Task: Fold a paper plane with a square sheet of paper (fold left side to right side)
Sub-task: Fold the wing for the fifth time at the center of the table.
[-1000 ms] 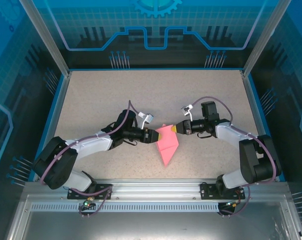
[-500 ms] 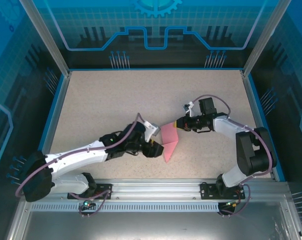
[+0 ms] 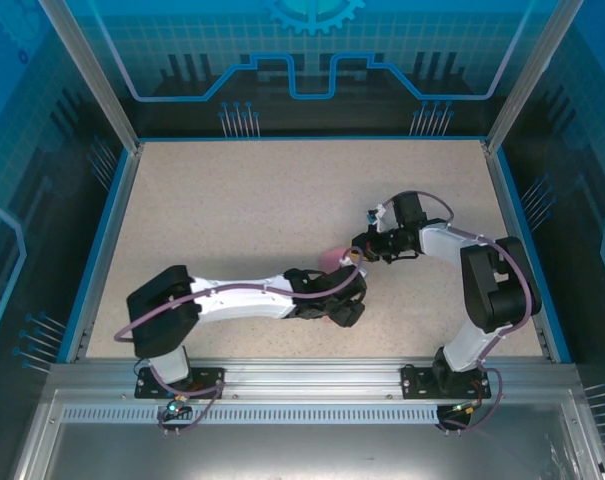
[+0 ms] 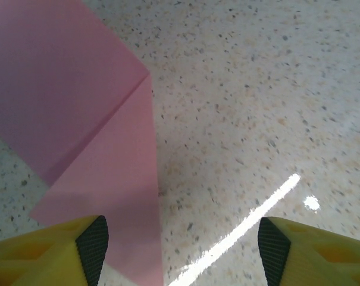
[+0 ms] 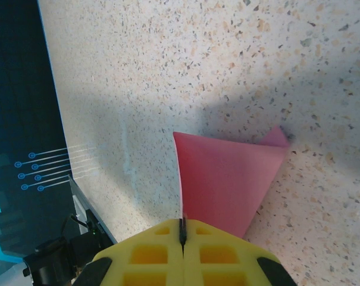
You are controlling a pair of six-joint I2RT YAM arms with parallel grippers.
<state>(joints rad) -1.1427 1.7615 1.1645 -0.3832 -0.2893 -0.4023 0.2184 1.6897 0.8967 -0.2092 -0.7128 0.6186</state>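
Now, across the desk (image 3: 232,200), the left arm (image 3: 232,298) has swung over the square sheet of paper (image 5: 227,173), its left end effector (image 4: 182,241) spreading wide, released, just above the sheet, while the right end effector (image 5: 182,233) stays clenched on the sheet's edge, apparently anchoring the coming fold.

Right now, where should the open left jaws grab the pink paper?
Probably the straight free edge of the paper, coming from the bare table side. The sheet is creased there, and the right jaws pinch its other end.
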